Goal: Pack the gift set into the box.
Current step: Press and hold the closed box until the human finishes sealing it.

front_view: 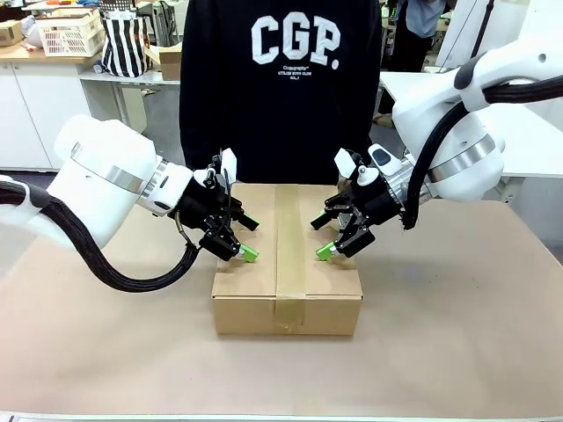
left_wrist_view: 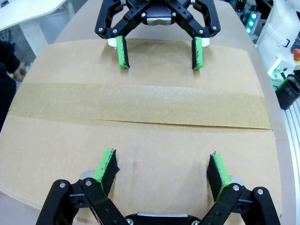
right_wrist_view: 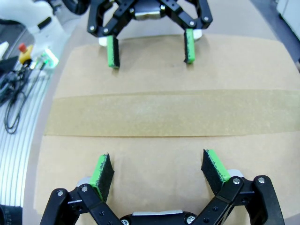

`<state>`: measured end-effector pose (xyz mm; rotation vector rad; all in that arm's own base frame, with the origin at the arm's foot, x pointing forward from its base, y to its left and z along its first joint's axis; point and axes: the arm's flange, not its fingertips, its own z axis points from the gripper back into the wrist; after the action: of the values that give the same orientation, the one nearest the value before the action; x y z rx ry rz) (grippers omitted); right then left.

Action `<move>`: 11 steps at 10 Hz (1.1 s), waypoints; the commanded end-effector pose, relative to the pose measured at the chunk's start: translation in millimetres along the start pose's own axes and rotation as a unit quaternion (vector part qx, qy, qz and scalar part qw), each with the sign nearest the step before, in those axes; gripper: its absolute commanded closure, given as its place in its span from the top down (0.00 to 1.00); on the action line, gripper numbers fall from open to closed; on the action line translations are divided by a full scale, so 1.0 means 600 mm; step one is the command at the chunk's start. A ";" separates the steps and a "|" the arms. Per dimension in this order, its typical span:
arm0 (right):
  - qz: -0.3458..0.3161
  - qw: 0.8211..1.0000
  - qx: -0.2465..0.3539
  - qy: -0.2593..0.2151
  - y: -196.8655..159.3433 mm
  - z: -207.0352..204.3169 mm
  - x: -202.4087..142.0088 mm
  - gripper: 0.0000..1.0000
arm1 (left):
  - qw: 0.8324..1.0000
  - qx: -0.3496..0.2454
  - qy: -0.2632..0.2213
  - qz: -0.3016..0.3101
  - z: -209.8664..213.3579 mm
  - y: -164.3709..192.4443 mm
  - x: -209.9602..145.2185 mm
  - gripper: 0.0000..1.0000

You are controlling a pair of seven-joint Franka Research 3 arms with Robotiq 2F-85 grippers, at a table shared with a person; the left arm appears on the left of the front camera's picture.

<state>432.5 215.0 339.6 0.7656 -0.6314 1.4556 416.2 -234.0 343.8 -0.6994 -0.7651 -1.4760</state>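
Left gripper (front_view: pixel 243 238) spread wide, right gripper (front_view: pixel 332 235) likewise, facing across the tape strip (front_view: pixel 289 255). Beneath both, the closed box (front_view: pixel 286 308).

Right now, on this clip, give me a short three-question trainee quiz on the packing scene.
1. True or false: the box has its top flaps shut, with a tape strip running along its middle.
2. Multiple choice: how do the left gripper and the right gripper stand? A) both open, one on each side of the tape strip, above the top B) both shut on a flap C) one open, one shut on the tape
3. Fill in: the person stands at the ___ side of the table, behind the box.

Key: 1 true; 2 A; 3 far
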 end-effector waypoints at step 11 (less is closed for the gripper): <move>-0.494 0.834 0.022 -0.244 0.201 0.403 -0.090 1.00 | 0.843 -0.049 -0.233 0.482 0.394 -0.175 0.012 1.00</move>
<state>347.0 -3.0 457.7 1.2737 -0.3657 0.4380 329.6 -74.8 477.8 -1.3017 -0.4062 -0.5065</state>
